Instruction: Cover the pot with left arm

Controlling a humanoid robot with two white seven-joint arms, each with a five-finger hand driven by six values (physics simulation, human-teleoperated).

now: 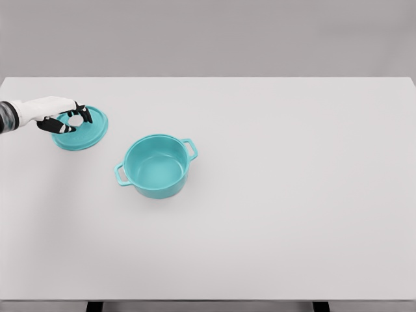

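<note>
Teal lid [83, 130] was held tilted over the white tabletop [292, 195], left of the open pot [156, 166] and apart from it. The left robot hand [63, 117] curled its dark fingers around the lid's pale knob [75, 121], partly hiding it; its arm was cut off at the edge.

A teal pot [156, 166] is sitting open mid-table; its matching lid [88, 132] is held tilted near the left edge.

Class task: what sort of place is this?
Probably a simulated test bench, not a kitchen: a bare white table, a plain grey wall, and only a pot, its lid and the left hand.
</note>
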